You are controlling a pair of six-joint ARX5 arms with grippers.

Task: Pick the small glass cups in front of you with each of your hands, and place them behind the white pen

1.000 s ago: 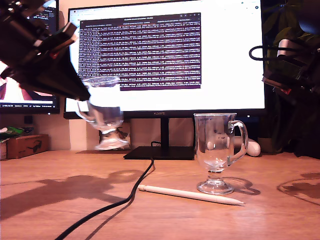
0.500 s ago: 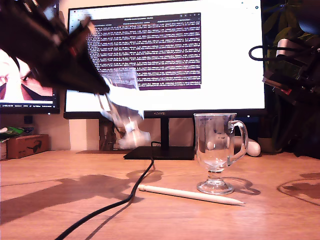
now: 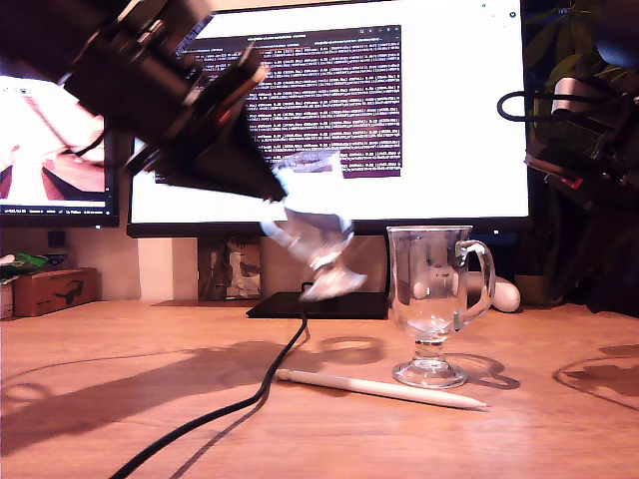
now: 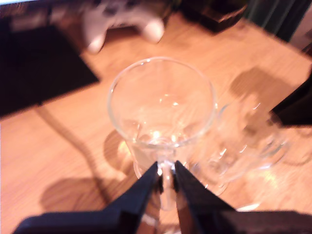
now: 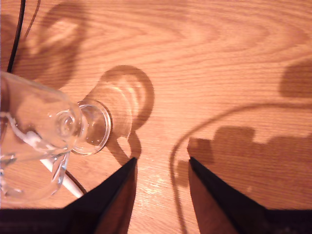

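Note:
My first gripper (image 4: 165,168) is shut on the handle of one small glass cup (image 4: 161,105). In the exterior view this cup (image 3: 312,220) hangs tilted in the air above the desk, held by my first gripper (image 3: 275,190), which reaches in from that view's left. The other cup (image 3: 431,299) stands upright on the desk just behind the white pen (image 3: 379,388). My second gripper (image 5: 161,163) is open over bare wood, a short way from that cup (image 5: 39,131) and the pen (image 5: 73,187). The second arm (image 3: 584,150) hovers at the exterior view's right.
A black cable (image 3: 250,399) runs across the desk past the pen's blunt end. A large monitor (image 3: 339,110) on a black base stands behind. A white game controller (image 4: 122,22) lies further back. A small box (image 3: 50,289) sits at the exterior view's left.
My first gripper has carried its cup toward the exterior view's right, closer to the standing cup, and the cup is tilted more. The second arm and the standing cup have not moved.

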